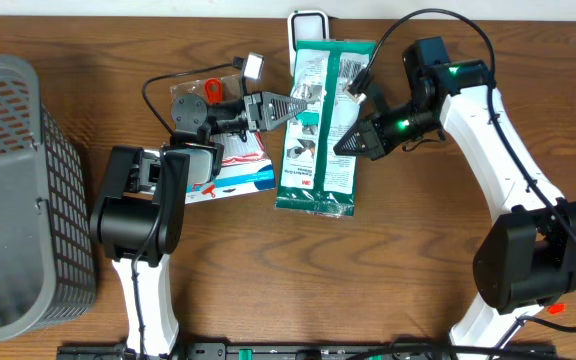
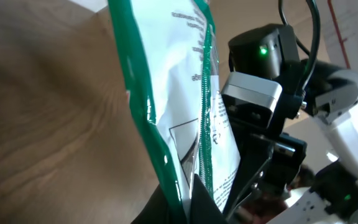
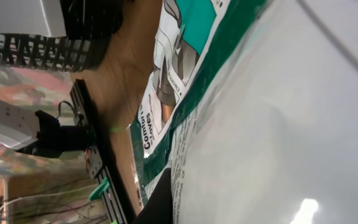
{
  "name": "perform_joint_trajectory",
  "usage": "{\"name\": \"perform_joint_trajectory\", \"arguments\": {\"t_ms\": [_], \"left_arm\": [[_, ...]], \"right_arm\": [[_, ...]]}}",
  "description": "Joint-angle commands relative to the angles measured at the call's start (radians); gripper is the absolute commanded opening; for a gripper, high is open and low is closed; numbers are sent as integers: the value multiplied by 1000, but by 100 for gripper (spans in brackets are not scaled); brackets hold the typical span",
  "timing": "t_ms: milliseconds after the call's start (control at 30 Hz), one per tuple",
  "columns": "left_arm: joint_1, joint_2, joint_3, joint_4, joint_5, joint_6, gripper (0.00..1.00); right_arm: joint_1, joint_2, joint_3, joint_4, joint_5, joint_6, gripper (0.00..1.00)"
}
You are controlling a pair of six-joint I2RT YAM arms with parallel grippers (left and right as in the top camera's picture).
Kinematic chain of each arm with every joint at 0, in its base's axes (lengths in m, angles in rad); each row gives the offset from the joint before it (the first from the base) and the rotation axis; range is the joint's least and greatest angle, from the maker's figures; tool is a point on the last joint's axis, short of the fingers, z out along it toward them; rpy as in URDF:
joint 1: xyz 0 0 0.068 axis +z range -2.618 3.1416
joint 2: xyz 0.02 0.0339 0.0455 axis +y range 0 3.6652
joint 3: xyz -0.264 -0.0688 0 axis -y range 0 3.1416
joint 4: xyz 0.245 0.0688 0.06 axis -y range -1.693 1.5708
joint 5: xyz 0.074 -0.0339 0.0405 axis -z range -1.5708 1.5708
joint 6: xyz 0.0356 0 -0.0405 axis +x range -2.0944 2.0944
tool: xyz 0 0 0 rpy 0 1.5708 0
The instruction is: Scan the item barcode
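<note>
With both jaws pinched shut on the pouch (image 1: 313, 170), the left jaws on the edge nearer the basket (image 1: 63, 180) and the right jaws on the far edge, I judge the pickup done and the scan itself not yet made. I can't make out a barcode. The pouch hangs well right of that grey mesh basket. It is flat, glossy, crinkly film, green-bordered with white printed panels, above the woodgrain desk (image 1: 408, 260).
</note>
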Motion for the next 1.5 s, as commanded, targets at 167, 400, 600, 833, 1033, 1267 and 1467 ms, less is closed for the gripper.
{"name": "perform_joint_trajectory", "arguments": {"t_ms": [167, 400, 600, 833, 1033, 1267, 1467], "left_arm": [[-1, 5, 3, 22, -12, -93, 7], [3, 5, 3, 32, -45, -105, 8], [6, 5, 3, 32, -157, -104, 8], [6, 5, 3, 32, -158, -104, 7], [6, 5, 3, 32, -158, -100, 8], [9, 5, 3, 32, -210, -100, 7], [18, 5, 3, 32, -274, -100, 7]], "right_arm": [[17, -24, 5, 0, -35, 20, 1], [14, -24, 5, 14, -34, 69, 3], [11, -24, 5, 41, -34, 192, 11], [11, -24, 5, 90, -33, 316, 16], [11, -24, 5, 116, 40, 377, 34], [11, -24, 5, 122, 49, 404, 37], [11, -24, 5, 130, 49, 418, 34]]}}
